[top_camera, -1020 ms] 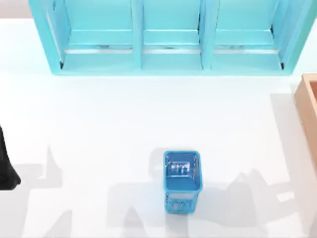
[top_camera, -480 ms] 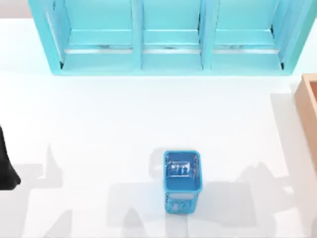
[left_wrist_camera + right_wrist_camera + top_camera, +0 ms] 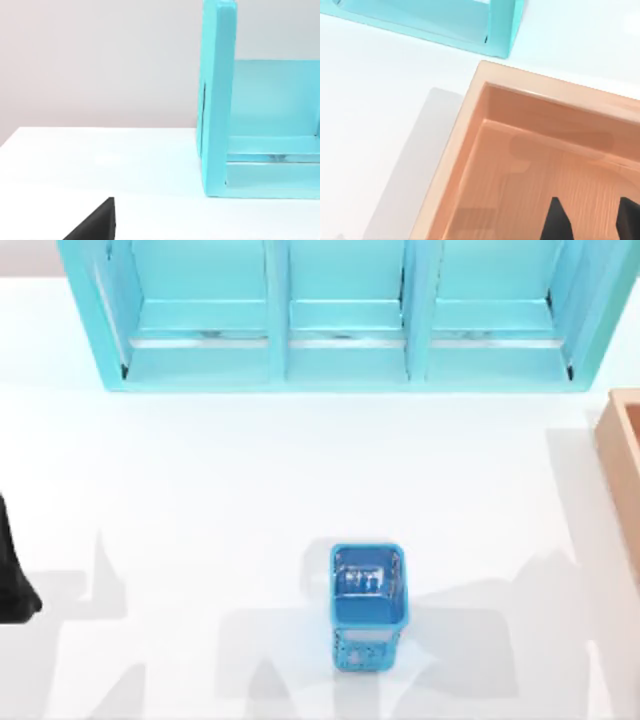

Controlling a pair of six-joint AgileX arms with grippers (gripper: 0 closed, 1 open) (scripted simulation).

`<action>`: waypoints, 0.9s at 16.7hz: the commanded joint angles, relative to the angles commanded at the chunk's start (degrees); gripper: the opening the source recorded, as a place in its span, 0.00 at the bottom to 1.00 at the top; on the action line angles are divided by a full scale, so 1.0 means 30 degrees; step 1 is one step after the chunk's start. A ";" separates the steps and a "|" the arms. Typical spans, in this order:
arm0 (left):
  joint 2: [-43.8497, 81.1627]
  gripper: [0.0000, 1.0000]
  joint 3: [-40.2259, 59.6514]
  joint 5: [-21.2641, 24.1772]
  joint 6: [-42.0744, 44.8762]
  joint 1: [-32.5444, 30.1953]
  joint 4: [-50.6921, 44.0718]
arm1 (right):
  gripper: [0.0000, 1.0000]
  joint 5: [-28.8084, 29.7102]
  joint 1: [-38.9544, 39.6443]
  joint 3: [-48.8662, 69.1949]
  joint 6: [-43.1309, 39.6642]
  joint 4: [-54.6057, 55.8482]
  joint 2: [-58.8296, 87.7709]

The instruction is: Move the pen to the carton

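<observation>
Changed just now: the grey shadow on the white table, low on the right in the top view, has slid and stretched toward the table's right edge over the last second; nothing else has stirred
Right gripper: the right gripper hangs over the tan cardboard carton with raised walls, its two black fingertips spread apart, with bare carton floor between them and nothing pinched there that I can see
Carton: it sits at the right edge of the table, near the right end of the big turquoise shelf unit
Pen: where the slim grey marker pen with the thick black cap is I cannot tell; the stretch of carton floor the wrist view takes in is bare
Blue mesh holder: the small blue mesh holder stands where it stood, near the table's front middle, well apart from the carton
Left arm: the left arm is parked at the table's left edge
Meaning for the task: my guess is the carry is at its far end, with spread fingers over the box suggesting a release, though I can't confirm the pen landed inside
</observation>
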 joint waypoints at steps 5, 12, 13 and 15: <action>0.0000 1.00 0.0000 0.0000 0.0000 0.0000 0.0000 | 0.30 0.0000 0.0000 0.0000 0.0000 0.0000 0.0000; 0.0000 1.00 0.0000 0.0000 0.0000 0.0000 0.0000 | 0.83 0.0000 0.0000 0.0000 0.0000 0.0000 0.0000; 0.0000 1.00 0.0000 0.0000 0.0000 0.0000 0.0000 | 0.90 0.0000 0.0000 0.0000 0.0000 0.0000 0.0000; 0.0000 1.00 0.0000 0.0000 0.0000 0.0000 0.0000 | 1.00 0.0000 0.0000 0.0000 0.0000 0.0000 0.0000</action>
